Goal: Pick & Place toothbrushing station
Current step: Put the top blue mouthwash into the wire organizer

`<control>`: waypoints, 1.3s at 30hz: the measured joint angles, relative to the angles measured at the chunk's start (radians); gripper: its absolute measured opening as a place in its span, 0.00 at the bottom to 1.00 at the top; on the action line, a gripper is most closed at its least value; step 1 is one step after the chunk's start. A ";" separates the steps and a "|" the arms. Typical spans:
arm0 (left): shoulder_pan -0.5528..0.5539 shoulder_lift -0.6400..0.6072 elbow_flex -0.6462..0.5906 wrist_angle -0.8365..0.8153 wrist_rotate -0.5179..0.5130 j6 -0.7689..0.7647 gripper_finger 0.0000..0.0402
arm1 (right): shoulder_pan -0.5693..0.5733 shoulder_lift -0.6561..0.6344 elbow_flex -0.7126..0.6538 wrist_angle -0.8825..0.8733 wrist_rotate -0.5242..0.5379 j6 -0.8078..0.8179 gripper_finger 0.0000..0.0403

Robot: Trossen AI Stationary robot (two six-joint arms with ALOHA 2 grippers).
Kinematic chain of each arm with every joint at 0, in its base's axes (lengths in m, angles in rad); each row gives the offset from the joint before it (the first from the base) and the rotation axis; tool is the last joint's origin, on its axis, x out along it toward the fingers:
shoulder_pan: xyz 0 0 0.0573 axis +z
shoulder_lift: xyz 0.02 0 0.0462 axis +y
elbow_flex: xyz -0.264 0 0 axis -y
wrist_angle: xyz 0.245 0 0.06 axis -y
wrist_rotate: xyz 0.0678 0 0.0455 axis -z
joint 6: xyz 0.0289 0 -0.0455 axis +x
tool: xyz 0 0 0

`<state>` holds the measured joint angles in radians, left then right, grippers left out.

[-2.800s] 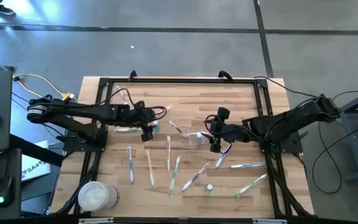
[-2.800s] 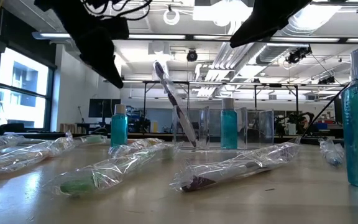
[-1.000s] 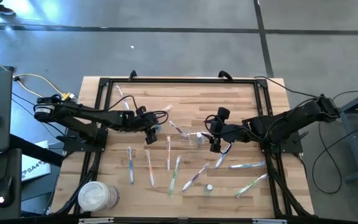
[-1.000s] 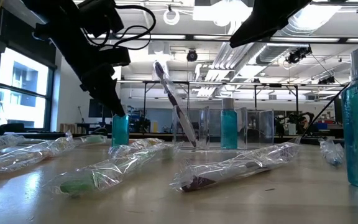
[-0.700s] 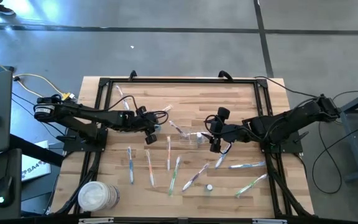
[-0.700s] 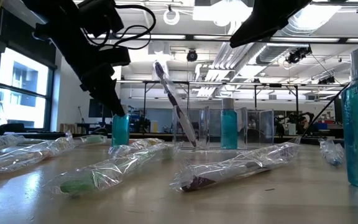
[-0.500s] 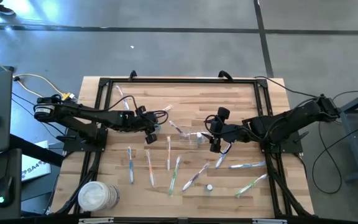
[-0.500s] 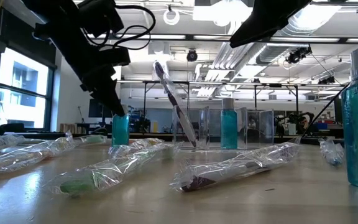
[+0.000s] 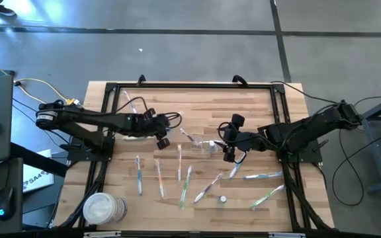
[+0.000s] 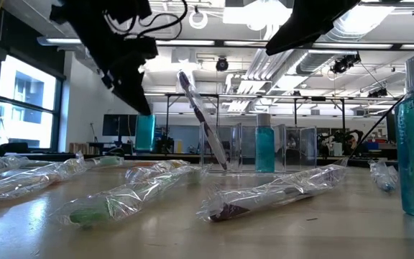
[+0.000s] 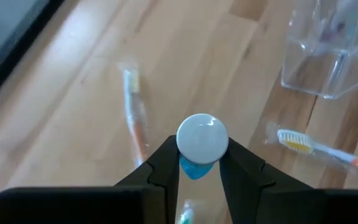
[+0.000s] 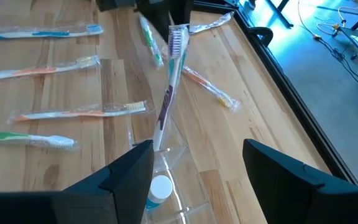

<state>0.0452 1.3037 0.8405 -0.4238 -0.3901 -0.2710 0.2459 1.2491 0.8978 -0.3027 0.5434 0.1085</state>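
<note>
High view: the left gripper has barely shifted over the wooden table compared with a second ago. The thing it carries is too small to make out from up here. The right gripper hangs just beside the small transparent plastic container, exactly where it was. Slim wrapped pastel toothbrushes lie scattered on the table in front of both grippers.

Low view: the small blue tube with a white cap stood on the table half a second ago; now it hangs clear of the surface under the left gripper, so the pick has succeeded and the carry to the container is the likely next step. A purple-handled toothbrush leans upright in the container. The right arm is only a dark shape cut off by the picture's upper edge.

Left wrist view: the two dark fingers are clenched on the tube, just under its round white cap. The tube's body is mostly hidden beneath the cap. The container lies ahead, partly cut off.

Right wrist view: the right gripper's fingers stand wide apart, holding nothing, with the container between and below them. A second white-capped tube already sits inside, beside the leaning toothbrush.
</note>
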 joint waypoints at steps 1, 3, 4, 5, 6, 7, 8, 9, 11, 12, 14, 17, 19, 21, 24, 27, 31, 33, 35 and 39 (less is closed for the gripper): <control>0.000 0.000 0.026 -0.028 -0.012 0.000 0.21 | 0.000 0.000 0.000 -0.001 0.000 0.000 0.60; 0.000 0.000 0.084 -0.088 -0.038 0.000 0.21 | 0.000 0.000 0.000 -0.001 0.000 0.000 0.60; -0.001 0.000 0.111 -0.119 -0.053 0.000 0.21 | 0.000 0.000 0.000 -0.001 0.000 0.000 0.60; -0.003 0.000 0.140 -0.154 -0.069 0.000 0.21 | 0.000 0.000 0.000 -0.001 0.000 0.000 0.60; -0.008 0.001 0.172 -0.185 -0.089 0.001 0.21 | 0.000 0.000 0.000 -0.001 0.000 0.000 0.60; -0.015 0.001 0.204 -0.209 -0.113 0.005 0.21 | 0.000 0.000 0.000 -0.001 0.000 0.000 0.60; -0.023 0.000 0.240 -0.233 -0.137 0.015 0.21 | 0.000 0.000 0.000 -0.001 0.000 0.000 0.60; -0.032 0.000 0.274 -0.254 -0.156 0.027 0.21 | 0.000 0.000 0.000 -0.001 0.000 0.000 0.60; -0.053 0.000 0.336 -0.276 -0.171 0.051 0.21 | 0.000 0.000 0.000 0.000 0.000 0.000 0.60; -0.063 0.000 0.363 -0.274 -0.170 0.064 0.21 | 0.000 0.000 0.000 0.000 0.001 -0.002 0.60; -0.086 0.000 0.410 -0.254 -0.169 0.086 0.21 | 0.000 0.000 0.000 0.005 0.012 -0.008 0.60; -0.115 0.000 0.453 -0.219 -0.145 0.109 0.21 | 0.000 0.000 0.000 0.012 0.058 -0.008 0.60; -0.127 0.000 0.458 -0.173 -0.111 0.118 0.21 | 0.004 0.000 0.000 0.013 0.107 -0.008 0.60; -0.132 0.001 0.458 -0.145 -0.065 0.128 0.21 | 0.012 0.000 0.000 0.013 0.163 -0.008 0.60; -0.131 0.033 0.460 -0.091 0.000 0.136 0.21 | 0.034 -0.006 0.000 0.010 0.241 -0.009 0.60; -0.130 0.084 0.457 -0.047 0.062 0.157 0.21 | 0.059 -0.024 0.000 -0.005 0.296 -0.008 0.60; -0.130 0.147 0.459 0.060 0.142 0.191 0.21 | 0.096 -0.062 0.000 -0.036 0.370 0.002 0.60; -0.130 0.181 0.459 0.107 0.150 0.196 0.21 | 0.117 -0.083 0.000 -0.052 0.397 0.016 0.60; -0.126 0.206 0.457 0.133 0.153 0.196 0.21 | 0.134 -0.099 0.000 -0.052 0.405 0.021 0.60; -0.095 0.258 0.458 0.212 0.213 0.184 0.21 | 0.154 -0.116 0.000 -0.069 0.403 0.030 0.60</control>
<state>-0.0494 1.5616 1.2987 -0.2118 -0.1770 -0.0872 0.3994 1.1332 0.8982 -0.3721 0.9460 0.1386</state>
